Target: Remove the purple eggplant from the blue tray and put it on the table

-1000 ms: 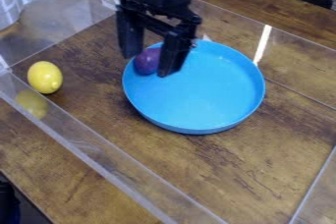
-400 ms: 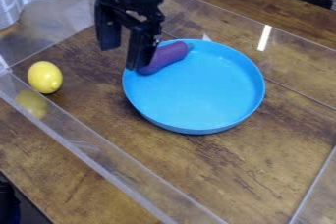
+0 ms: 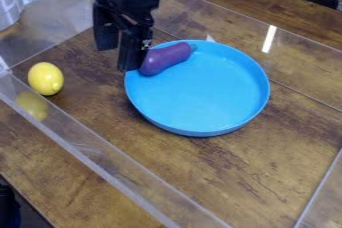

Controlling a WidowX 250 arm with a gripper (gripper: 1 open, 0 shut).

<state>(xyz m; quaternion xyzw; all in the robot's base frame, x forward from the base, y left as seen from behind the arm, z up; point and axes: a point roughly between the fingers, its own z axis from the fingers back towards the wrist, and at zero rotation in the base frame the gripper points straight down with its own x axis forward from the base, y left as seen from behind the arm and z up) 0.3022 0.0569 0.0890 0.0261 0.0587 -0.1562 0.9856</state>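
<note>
Since a second ago, the robot's black gripper (image 3: 120,48) has shifted left in the picture, from above the tray's upper-left edge to a spot just outside that rim, over the bare wood. The purple eggplant (image 3: 166,58) has changed too: earlier it showed as a small dark lump between the fingers, and now it lies as a full oblong shape, slanted, with one end higher and further right.

One overhead-angled camera view shows a dark brown wood-grain worktop (image 3: 254,172) under a glossy clear sheet, with clear plastic edging running diagonally across the lower left.

A large round blue tray (image 3: 214,107) with a low rim sits right of centre. The eggplant rests at the tray's upper-left edge, lying inside the tray, against its inner wall.

The gripper hangs pointing downward just left of the eggplant. Its two dark fingers (image 3: 103,34) stand wide apart and hold nothing. The right-hand finger is close beside the eggplant's lower end, and contact cannot be judged from this angle.

A round yellow lemon (image 3: 46,77) sits well apart on the worktop at the far left, near the plastic edging.
</note>
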